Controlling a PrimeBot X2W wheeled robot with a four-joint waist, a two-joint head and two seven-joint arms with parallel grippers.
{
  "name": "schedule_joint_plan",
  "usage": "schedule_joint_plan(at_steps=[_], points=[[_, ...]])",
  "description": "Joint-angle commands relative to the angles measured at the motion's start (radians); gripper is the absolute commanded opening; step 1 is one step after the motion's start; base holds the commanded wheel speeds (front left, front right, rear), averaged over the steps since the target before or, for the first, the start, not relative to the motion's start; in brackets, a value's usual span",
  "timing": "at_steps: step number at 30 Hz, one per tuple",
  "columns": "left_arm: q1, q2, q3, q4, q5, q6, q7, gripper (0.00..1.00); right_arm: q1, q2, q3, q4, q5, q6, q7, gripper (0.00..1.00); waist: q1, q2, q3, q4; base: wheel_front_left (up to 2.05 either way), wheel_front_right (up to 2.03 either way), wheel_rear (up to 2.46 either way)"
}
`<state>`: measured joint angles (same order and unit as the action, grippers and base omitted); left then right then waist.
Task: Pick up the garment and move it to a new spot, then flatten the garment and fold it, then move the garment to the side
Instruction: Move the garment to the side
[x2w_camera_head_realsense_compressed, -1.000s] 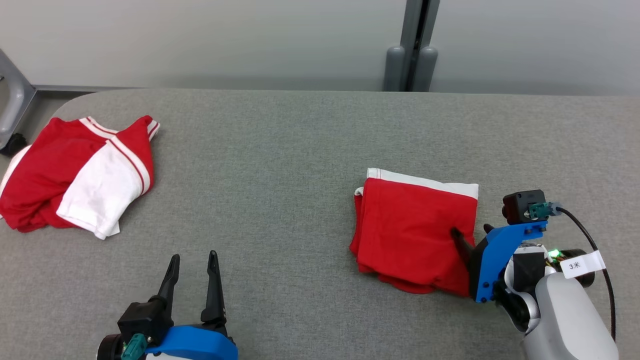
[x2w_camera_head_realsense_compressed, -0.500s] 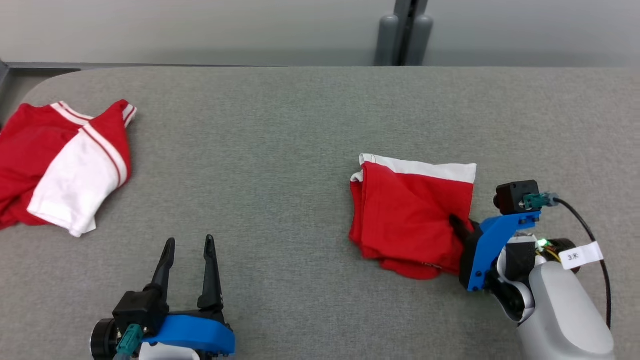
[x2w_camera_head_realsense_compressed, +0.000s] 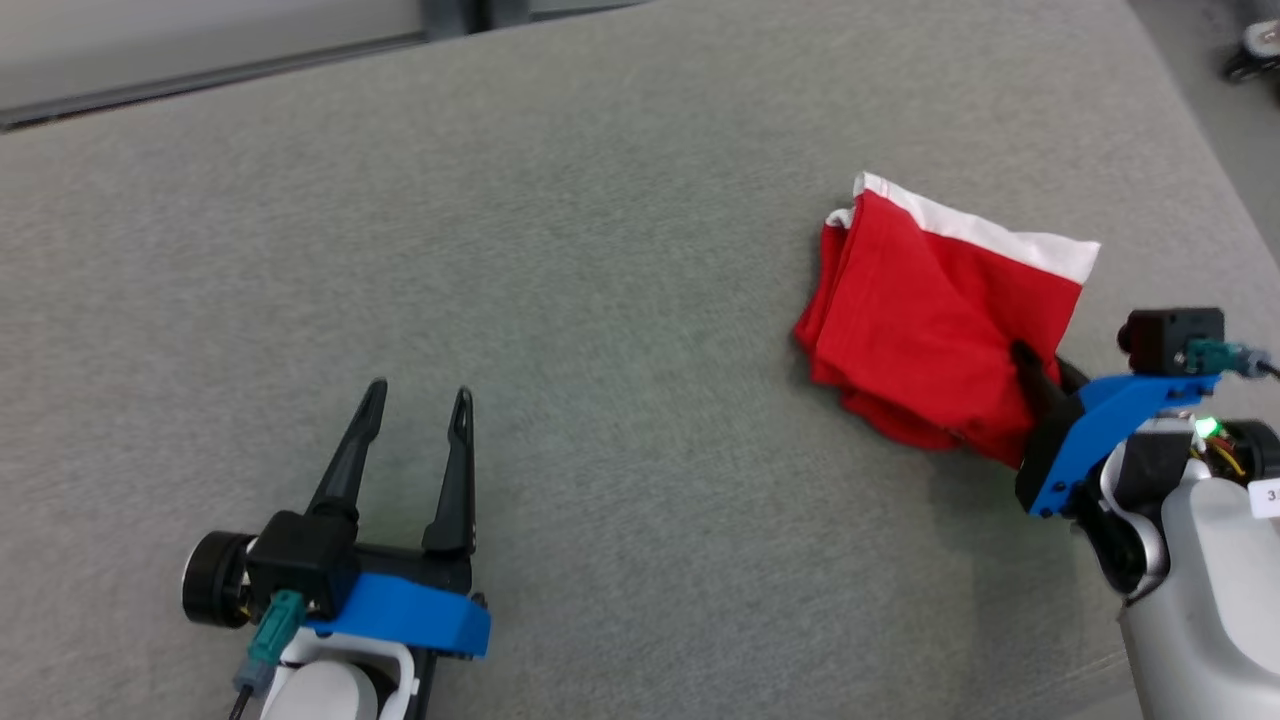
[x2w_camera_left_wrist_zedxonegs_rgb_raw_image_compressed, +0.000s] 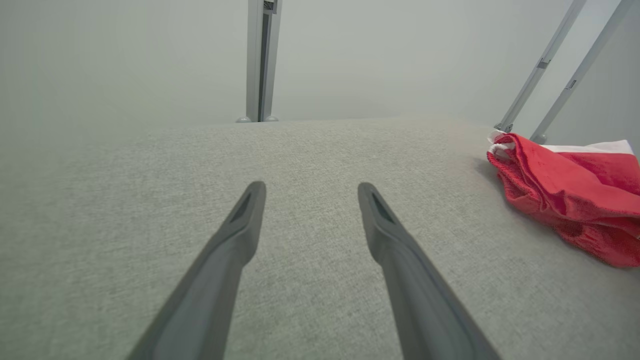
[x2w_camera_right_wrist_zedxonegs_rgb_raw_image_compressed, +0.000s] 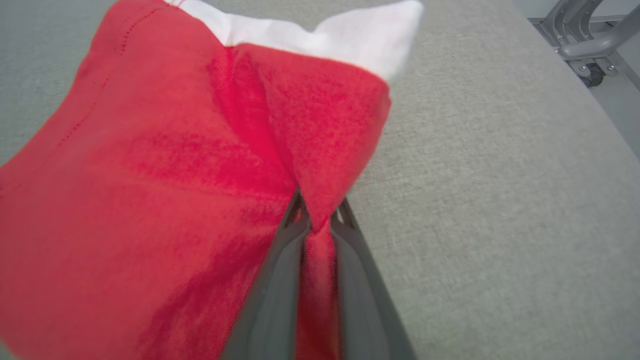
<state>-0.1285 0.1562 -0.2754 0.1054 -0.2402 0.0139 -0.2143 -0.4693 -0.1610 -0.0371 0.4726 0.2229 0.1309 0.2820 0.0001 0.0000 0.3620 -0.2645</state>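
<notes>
Garment (x2w_camera_head_realsense_compressed: 925, 320) fold over right hand (x2w_camera_right_wrist_zedxonegs_rgb_raw_image_compressed: 318, 212)

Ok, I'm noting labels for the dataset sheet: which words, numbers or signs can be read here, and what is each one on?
"3": on the white tag at the head view's right edge; the picture's edge cuts off whatever follows it.
Red and white garment: no print or label to read.
No other writing can be read.
</notes>
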Motion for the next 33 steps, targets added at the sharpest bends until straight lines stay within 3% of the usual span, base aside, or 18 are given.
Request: schedule_joint_plan(at_steps=[1, 5, 10, 17, 27, 28, 29, 33], points=[[-0.021, 0.013, -0.01, -0.02, 0.011, -0.005, 0.016, 1.0, -0.015, -0.002, -0.017, 0.001, 0.008, 0.0, -0.02, 0.0, -0.0001, 0.0, -0.005, -0.056, 0.0, 0.0, 0.0], [-0.029, 0.028, -0.024, -0.061, 0.023, -0.01, 0.054, 1.0, -0.031, 0.011, -0.039, 0.014, 0.019, 0.0, -0.052, 0.0, -0.0001, 0.0, 0.023, -0.118, 0.0, 0.0, 0.0], [-0.041, 0.046, -0.041, -0.099, 0.035, -0.012, 0.091, 1.0, -0.088, -0.015, -0.019, 0.049, 0.016, 0.0, -0.076, 0.0, -0.0001, 0.0, 0.059, -0.127, 0.0, 0.0, 0.0], [-0.047, 0.065, -0.04, -0.142, 0.046, 0.0, 0.123, 1.0, -0.234, -0.129, -0.016, 0.143, -0.017, 0.0, -0.046, 0.0, -0.0001, 0.0, 0.106, -0.042, 0.0, 0.0, 0.0], [-0.034, 0.068, -0.041, -0.163, 0.037, 0.015, 0.112, 1.0, -0.4, -0.287, -0.112, 0.275, -0.11, 0.0, -0.029, 0.0, -0.0001, 0.0, 0.141, 0.087, 0.0, 0.0, 0.0], [-0.035, 0.066, -0.042, -0.162, 0.036, 0.014, 0.109, 1.0, -0.408, -0.295, -0.124, 0.282, -0.124, 0.0, -0.041, 0.36, -0.0001, 0.0, 0.143, 0.094, 0.0, 0.0, 0.0], [-0.037, 0.065, -0.044, -0.161, 0.035, 0.015, 0.107, 1.0, -0.415, -0.301, -0.132, 0.289, -0.146, 0.0, -0.056, 1.0, -0.0001, 0.0, 0.145, 0.1, 0.0, 0.0, 0.0], [-0.041, 0.062, -0.045, -0.155, 0.032, 0.018, 0.102, 1.0, -0.442, -0.298, -0.154, 0.301, -0.194, 0.0, -0.114, 1.0, -0.0001, 0.0, 0.146, 0.108, 0.0, 0.0, 0.0]])
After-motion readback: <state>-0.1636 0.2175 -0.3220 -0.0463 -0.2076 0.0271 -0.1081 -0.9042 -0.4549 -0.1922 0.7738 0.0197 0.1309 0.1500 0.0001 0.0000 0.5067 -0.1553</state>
